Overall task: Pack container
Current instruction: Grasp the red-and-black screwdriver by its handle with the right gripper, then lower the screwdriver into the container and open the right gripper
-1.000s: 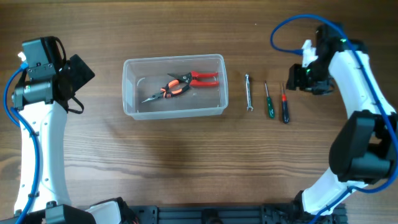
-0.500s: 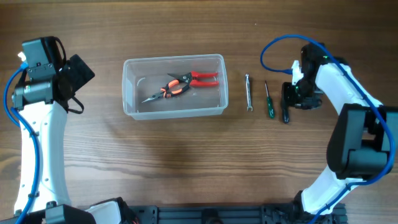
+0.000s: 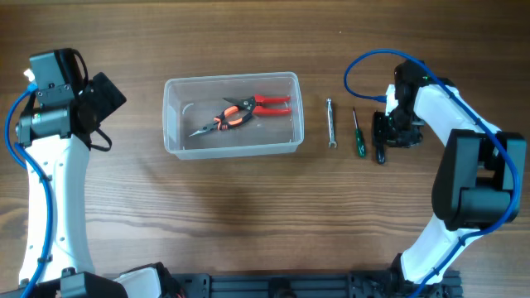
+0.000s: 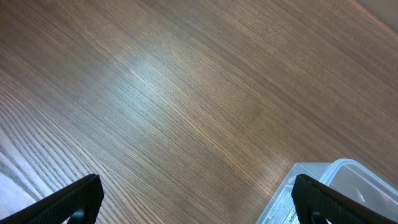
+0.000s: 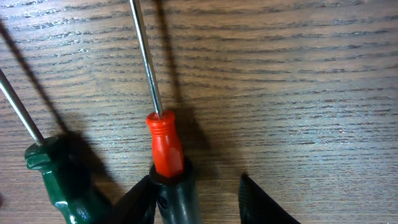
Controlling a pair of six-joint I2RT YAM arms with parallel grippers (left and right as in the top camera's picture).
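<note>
Clear plastic container [image 3: 232,150] sits left of centre on the wooden worktop [image 3: 248,223], with orange-handled snips [image 3: 242,111] lying inside. To its right, 3 items lie in a row: a wrench [image 3: 330,122], a green screwdriver [image 3: 360,147], then a red-and-black screwdriver [image 5: 164,144]. The right tool [image 5: 198,202] is low over that last one, fingers parted either side of its black handle, a gap showing on one side. The left tool [image 4: 199,202] hangs spread wide, holding nothing, near the container's corner.

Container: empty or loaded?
Partly loaded: red-handled snips lie inside the container; the wrench, green screwdriver and red screwdriver lie outside it.
</note>
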